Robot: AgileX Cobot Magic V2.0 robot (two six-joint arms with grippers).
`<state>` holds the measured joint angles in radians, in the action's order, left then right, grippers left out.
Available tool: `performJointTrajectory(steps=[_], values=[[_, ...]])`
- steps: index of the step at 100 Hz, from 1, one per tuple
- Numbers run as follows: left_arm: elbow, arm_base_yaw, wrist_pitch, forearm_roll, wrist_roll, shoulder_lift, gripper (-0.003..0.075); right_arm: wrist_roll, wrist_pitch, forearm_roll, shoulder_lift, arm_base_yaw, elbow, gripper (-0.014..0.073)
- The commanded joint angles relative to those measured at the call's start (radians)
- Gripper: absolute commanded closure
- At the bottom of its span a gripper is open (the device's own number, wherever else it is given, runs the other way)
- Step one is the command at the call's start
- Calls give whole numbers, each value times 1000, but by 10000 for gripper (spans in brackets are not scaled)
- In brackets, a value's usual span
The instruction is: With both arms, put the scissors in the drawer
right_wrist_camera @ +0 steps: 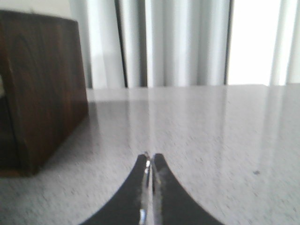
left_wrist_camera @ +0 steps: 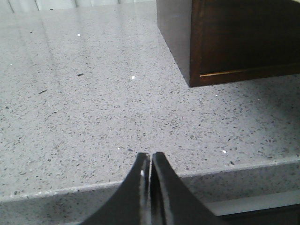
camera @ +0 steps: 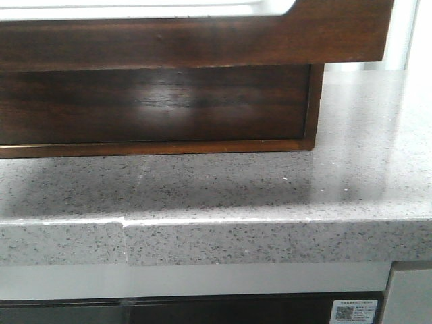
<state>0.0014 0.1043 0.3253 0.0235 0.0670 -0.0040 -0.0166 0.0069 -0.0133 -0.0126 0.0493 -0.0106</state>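
Observation:
The drawer (camera: pixel 202 44) fills the top of the front view: a dark brown glossy front with a rounded-corner cutout in its top edge, pale inside. It stands forward of the cabinet body below it. The scissors are not in view in any frame. My left gripper (left_wrist_camera: pixel 150 155) is shut and empty, over the front edge of the speckled grey counter (left_wrist_camera: pixel 84 117), with the cabinet corner (left_wrist_camera: pixel 234 42) ahead of it. My right gripper (right_wrist_camera: pixel 150 156) is shut, with only a thin bright glint in the seam, low over the counter beside the cabinet's side (right_wrist_camera: pixel 42 89). Neither gripper shows in the front view.
A lower dark wooden front (camera: pixel 155 104) sits under the drawer, resting on the counter (camera: pixel 270 196). The counter's front edge (camera: pixel 216 243) has a seam at the left. Pale curtains (right_wrist_camera: pixel 173 42) hang behind the counter. A dark appliance with a sticker (camera: pixel 354 312) lies below.

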Motion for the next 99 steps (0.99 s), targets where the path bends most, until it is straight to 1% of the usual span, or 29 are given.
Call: performJointTrajectory(steps=[1, 18, 30, 32, 99], values=[[20, -2, -62, -9, -1, -29, 742, 3, -14, -23, -15, 11, -28, 635], [20, -2, -62, -9, -1, -29, 742, 3, 134, -21, -15, 33, -28, 635], [20, -2, -62, -9, -1, -29, 742, 3, 302, -15, -15, 35, -28, 635], [20, -2, -62, -9, -1, -29, 742, 3, 313, -15, -15, 35, -28, 635], [20, -2, -62, -9, -1, -29, 742, 3, 306, -15, -17, 35, -28, 635]])
